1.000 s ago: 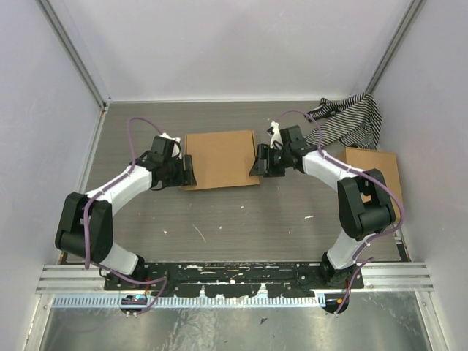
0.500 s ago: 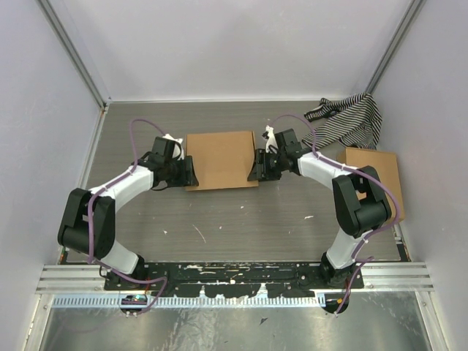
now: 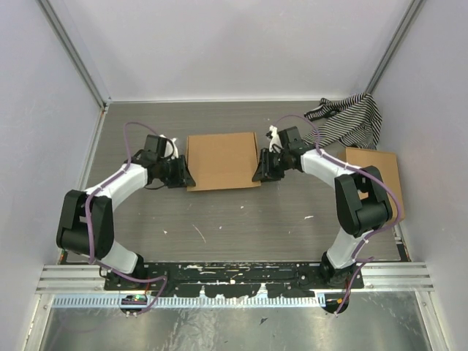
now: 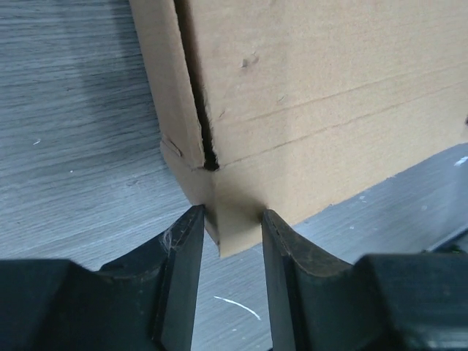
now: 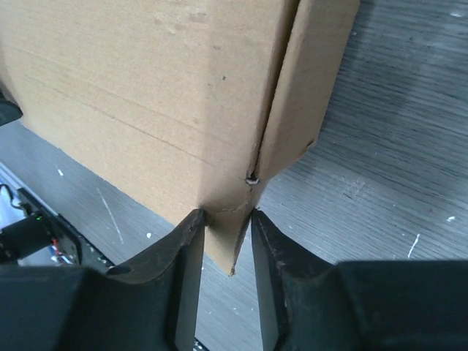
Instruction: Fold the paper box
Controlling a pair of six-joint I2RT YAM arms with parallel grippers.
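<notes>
Your paper box (image 3: 223,159) lies flat on the tabletop (image 3: 241,219), between both sets of jaws. The left jaws pinch its near-left corner flap, and the right jaws pinch its near-right corner. Your left arm (image 3: 121,183) and right arm (image 3: 322,162) bend inward, wrists low.

Left arm (image 3: 110,191) and right arm (image 3: 325,167), same build: white shells on the long links, bulky black housings at the joints. Thin purple cable (image 3: 130,139) loops along each. Left pincer (image 4: 232,219), right pincer (image 5: 227,219): matte black flat fingers (image 4: 179,263), scuffed edges, a white fitting behind each pair. Black mounting plate (image 3: 241,272), chipped white.
</notes>
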